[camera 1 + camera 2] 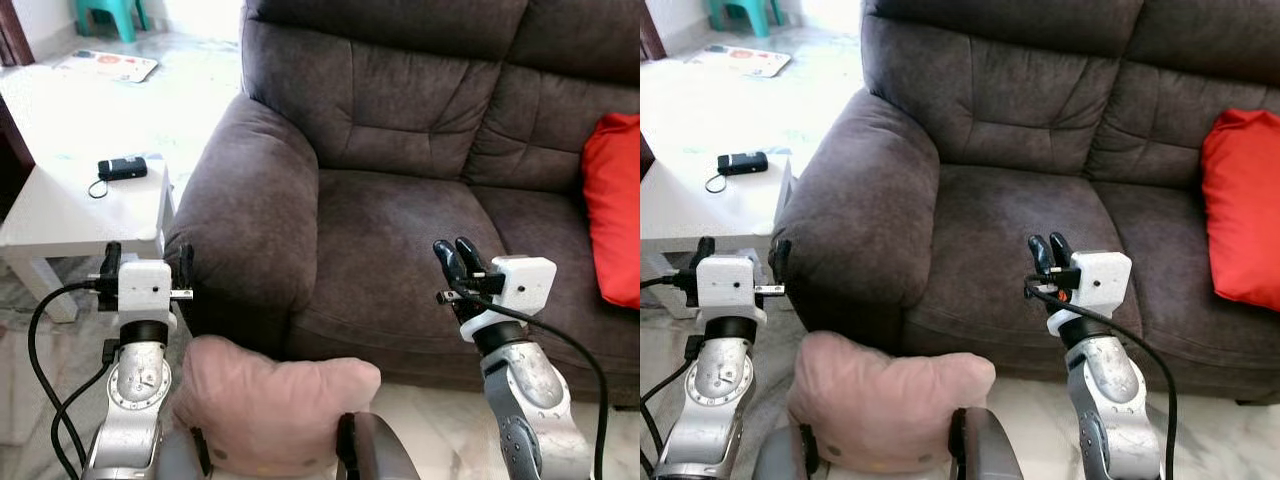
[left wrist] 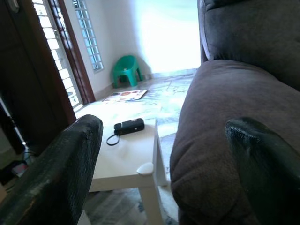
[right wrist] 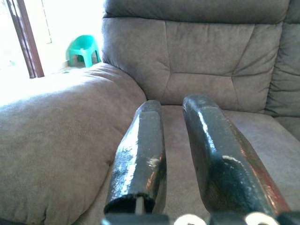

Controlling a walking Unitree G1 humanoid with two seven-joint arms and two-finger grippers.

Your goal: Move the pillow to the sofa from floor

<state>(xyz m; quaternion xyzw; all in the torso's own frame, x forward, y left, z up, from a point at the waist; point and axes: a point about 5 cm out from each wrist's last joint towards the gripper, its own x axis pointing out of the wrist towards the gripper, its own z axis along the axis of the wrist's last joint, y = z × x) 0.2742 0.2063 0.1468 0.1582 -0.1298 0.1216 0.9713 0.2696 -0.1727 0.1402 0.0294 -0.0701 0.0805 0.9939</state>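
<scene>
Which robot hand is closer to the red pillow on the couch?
Right. The right gripper hovers over the sofa seat, a cushion's width from the red pillow. The left gripper is by the far armrest, beside the white table.

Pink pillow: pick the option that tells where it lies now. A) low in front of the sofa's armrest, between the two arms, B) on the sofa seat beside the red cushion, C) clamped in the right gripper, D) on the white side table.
A: the pink pillow sits low before the sofa armrest, between the arms, off the seat.
</scene>
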